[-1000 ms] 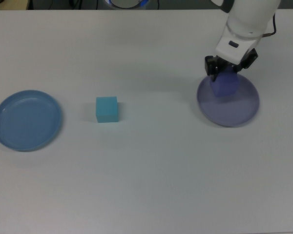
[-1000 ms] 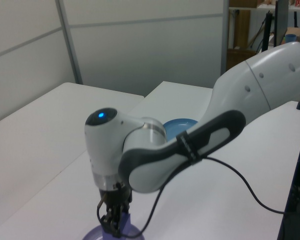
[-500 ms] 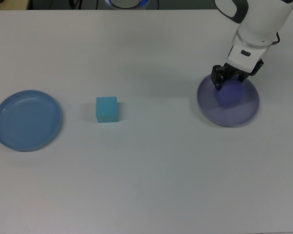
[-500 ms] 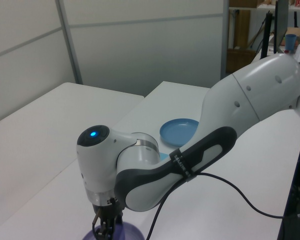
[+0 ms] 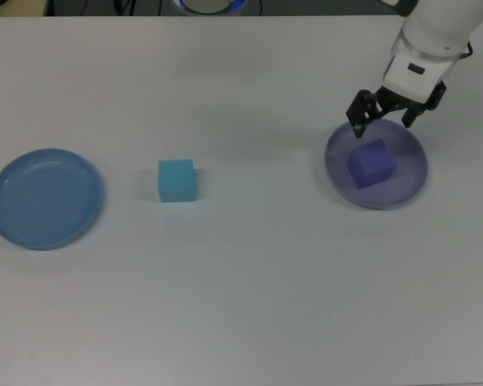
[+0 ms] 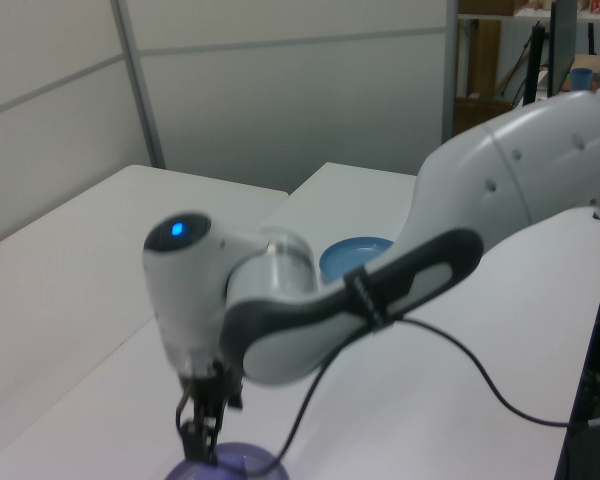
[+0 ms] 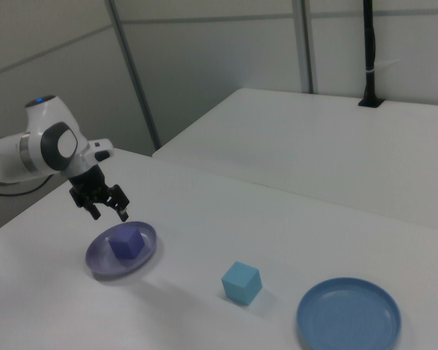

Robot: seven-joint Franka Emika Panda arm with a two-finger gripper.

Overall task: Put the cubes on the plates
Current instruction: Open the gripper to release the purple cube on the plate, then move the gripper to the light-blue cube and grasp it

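I see the purple-blue cube (image 5: 371, 164) resting on the lavender plate (image 5: 410, 178), free of the end effector (image 5: 384, 114), whose fingers are spread apart well above the plate's far rim. The cyan cube (image 5: 176, 180) sits on the tabletop (image 5: 241, 289) beside the blue plate (image 5: 16, 229), not touching it.

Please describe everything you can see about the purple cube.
The purple cube is a small matte block, dark purple-blue, with plain faces and no markings. It rests inside the lavender plate, about at its middle, turned a little so its edges are skewed in the top view. Only the plate touches it. The open tool hangs well above it, not gripping it.
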